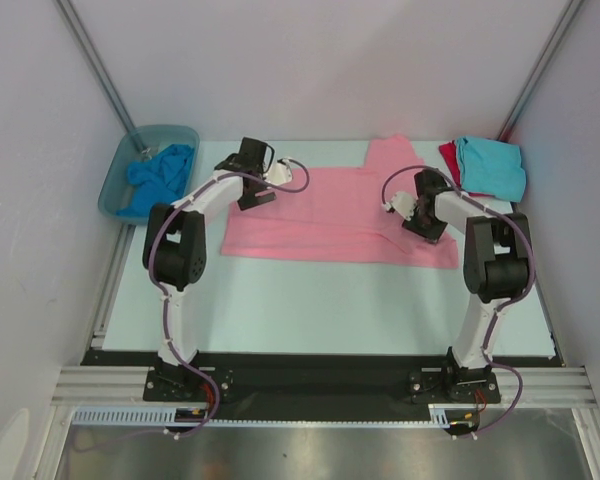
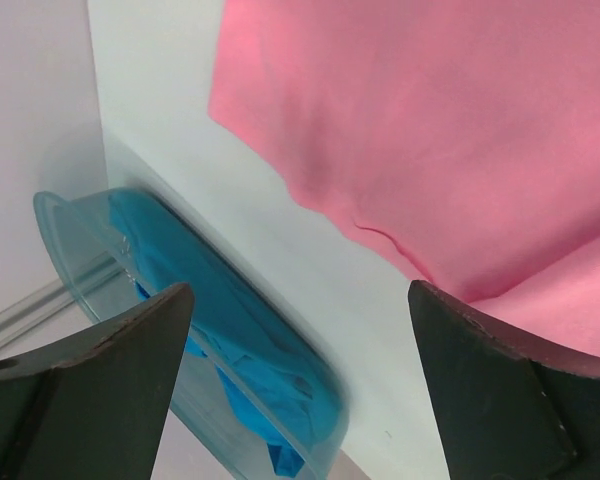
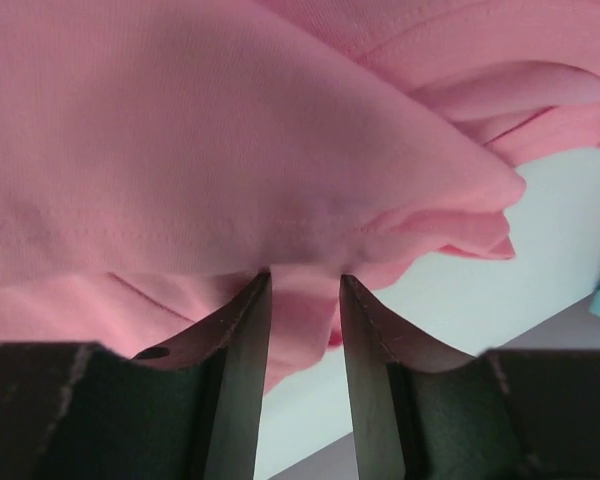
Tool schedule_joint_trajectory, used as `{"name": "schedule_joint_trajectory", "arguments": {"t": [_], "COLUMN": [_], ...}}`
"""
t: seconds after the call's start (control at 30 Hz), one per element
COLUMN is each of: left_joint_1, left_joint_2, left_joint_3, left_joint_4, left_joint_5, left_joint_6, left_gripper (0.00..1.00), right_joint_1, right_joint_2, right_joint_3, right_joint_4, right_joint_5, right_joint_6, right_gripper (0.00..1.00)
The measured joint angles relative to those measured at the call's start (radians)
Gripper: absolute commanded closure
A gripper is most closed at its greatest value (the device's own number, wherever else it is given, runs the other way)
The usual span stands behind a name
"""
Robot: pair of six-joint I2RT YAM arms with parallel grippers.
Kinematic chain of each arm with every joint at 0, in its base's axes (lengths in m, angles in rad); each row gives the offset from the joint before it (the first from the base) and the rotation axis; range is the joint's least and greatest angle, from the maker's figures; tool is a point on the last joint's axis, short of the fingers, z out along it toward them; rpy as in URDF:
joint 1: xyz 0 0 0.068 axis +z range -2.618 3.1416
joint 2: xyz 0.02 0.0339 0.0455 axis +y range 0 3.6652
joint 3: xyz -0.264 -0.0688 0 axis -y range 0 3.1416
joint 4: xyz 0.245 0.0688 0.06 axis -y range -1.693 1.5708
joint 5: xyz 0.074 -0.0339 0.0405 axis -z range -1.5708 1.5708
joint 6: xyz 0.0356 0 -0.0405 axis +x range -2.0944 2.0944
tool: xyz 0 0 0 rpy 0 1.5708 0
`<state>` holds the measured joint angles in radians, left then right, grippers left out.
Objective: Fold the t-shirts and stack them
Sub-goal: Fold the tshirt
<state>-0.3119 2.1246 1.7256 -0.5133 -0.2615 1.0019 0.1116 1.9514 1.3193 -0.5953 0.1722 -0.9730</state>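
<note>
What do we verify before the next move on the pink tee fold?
1. Free left tool: ok, open, nothing between its fingers.
2. Grip of right tool: not ok, nothing is pinched between its narrow jaws.
3. Pink cloth lying flat: not ok, it is bunched up at the right tool.
4. Line-up of left tool on the cloth's left edge: cannot tell.
5. Stack at far right: ok, turquoise t-shirt lies folded on the red t-shirt.
6. Blue t-shirt: not ok, crumpled in the plastic tub.
</note>
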Motion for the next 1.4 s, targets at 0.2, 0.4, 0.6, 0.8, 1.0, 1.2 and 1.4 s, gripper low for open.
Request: {"name": "schedule_joint_trajectory", "arguments": {"t": [0.2,0.4,0.6,0.8,1.0,1.2,1.4], "left_joint_1": [-0.013,-0.015,-0.016,-0.019,-0.021,-0.021,-0.021], "left_joint_2": [-0.010,-0.011,-0.014,-0.016,-0.019,-0.019,-0.019], "left_joint_3": [-0.084,-0.092,-0.106,-0.108,-0.110,-0.110,-0.114], "left_joint_4": [0.030,0.044,0.059,0.070,0.081,0.085,0.087], "left_joint_5": [-0.029,-0.047,-0.050,-0.050,-0.051,-0.057,-0.062], "left_joint_6": [0.001,0.000,0.001,0.001,0.001,0.001,0.000], "left_gripper": [0.05,0.05,0.05,0.05,0.05,0.05,0.05], "right_joint_1": [0.014,0.091,0.174,0.210,0.210,0.210,0.210], "right_joint_2": [-0.108,-0.211,-0.254,-0.255,-0.249,-0.206,-0.170], "right_joint_3": [-0.041,-0.046,-0.100,-0.174,-0.175,-0.176,-0.176], "right_joint_4": [0.029,0.024,0.018,-0.002,0.003,0.011,0.039], "right_joint_5": [-0.020,-0.049,-0.076,-0.090,-0.090,-0.090,-0.090], "right_joint_6": [-0.043,-0.053,-0.051,-0.048,-0.039,-0.027,-0.018], "right_gripper": [0.59,0.58,0.57,0.57,0.56,0.55,0.55]}}
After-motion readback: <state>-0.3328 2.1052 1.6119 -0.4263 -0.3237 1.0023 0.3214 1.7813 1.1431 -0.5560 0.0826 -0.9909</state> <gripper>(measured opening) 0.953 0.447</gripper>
